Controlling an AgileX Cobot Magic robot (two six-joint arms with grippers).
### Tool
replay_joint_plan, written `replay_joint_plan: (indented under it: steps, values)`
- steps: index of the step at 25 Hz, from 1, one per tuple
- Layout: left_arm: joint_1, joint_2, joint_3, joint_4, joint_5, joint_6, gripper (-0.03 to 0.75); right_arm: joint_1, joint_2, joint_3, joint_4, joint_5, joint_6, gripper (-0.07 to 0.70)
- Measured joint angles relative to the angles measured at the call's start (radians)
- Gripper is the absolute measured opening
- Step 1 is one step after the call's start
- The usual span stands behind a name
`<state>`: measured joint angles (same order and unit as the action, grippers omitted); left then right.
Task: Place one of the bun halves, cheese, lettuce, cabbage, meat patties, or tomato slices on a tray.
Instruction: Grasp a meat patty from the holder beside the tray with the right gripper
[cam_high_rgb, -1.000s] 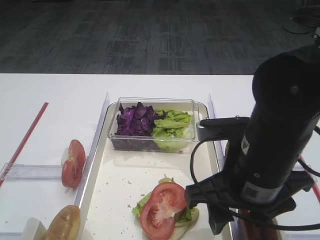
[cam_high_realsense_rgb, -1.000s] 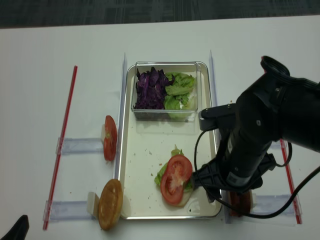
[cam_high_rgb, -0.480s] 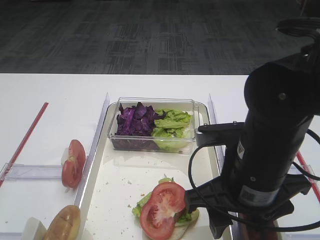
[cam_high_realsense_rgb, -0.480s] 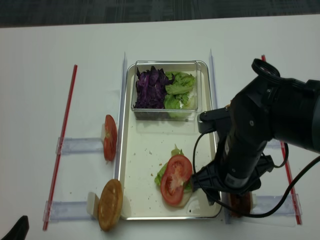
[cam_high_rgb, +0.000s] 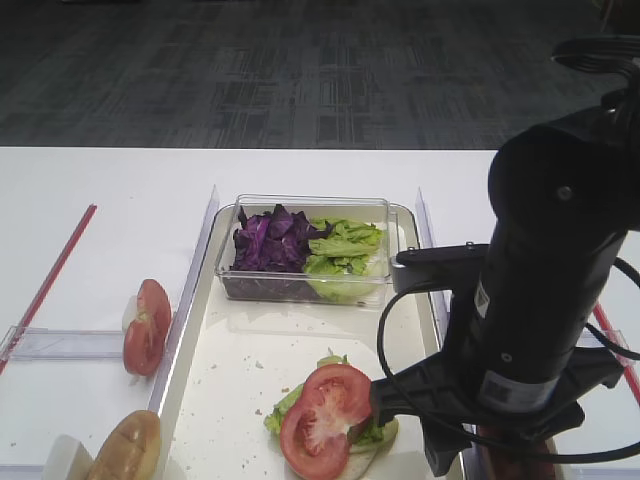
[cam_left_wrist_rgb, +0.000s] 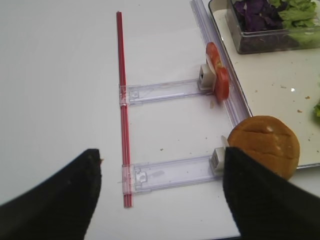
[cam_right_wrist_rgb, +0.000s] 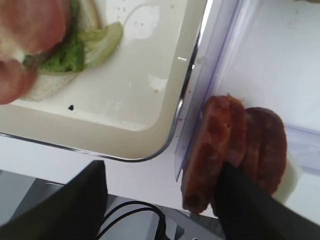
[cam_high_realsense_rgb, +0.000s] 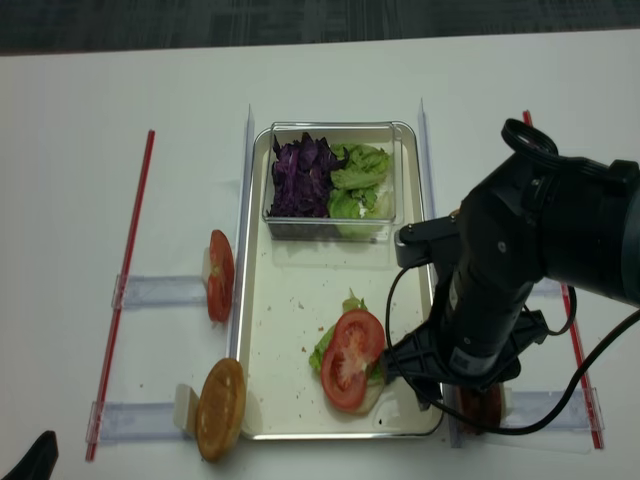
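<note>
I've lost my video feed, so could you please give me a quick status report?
Right end effector open, straddling the meat patties beside the tray. Left end effector open, idle. Nothing in the way.

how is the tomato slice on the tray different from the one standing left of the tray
The tomato slice on the tray lies nearly flat atop lettuce and a bun half, its cut face up. The tomato slice left of the tray stands on edge against a small white block on the table, showing mostly its rim. The first is inside the tray, the second outside. Both are red, round slices.
</note>
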<state>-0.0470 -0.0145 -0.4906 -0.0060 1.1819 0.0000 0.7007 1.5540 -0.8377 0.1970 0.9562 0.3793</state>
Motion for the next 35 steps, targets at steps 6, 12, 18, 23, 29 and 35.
replay_joint_plan:
  steps: [6, 12, 18, 23, 29, 35]
  values:
    - [0.0, 0.0, 0.0, 0.0, 0.0, 0.0, 0.473, 0.0, 0.0, 0.0, -0.01, 0.0, 0.0, 0.438]
    - [0.0, 0.0, 0.0, 0.0, 0.0, 0.0, 0.473, 0.0, 0.0, 0.0, -0.025, 0.004, 0.013, 0.396]
    - [0.0, 0.0, 0.0, 0.0, 0.0, 0.0, 0.473, 0.0, 0.0, 0.0, -0.037, 0.015, 0.021, 0.34]
    - [0.0, 0.0, 0.0, 0.0, 0.0, -0.007, 0.473, 0.0, 0.0, 0.0, -0.066, 0.038, 0.047, 0.336]
    - [0.0, 0.0, 0.0, 0.0, 0.0, 0.0, 0.473, 0.0, 0.0, 0.0, -0.071, 0.042, 0.054, 0.279]
    - [0.0, 0.0, 0.0, 0.0, 0.0, 0.0, 0.473, 0.0, 0.0, 0.0, -0.074, 0.045, 0.055, 0.253]
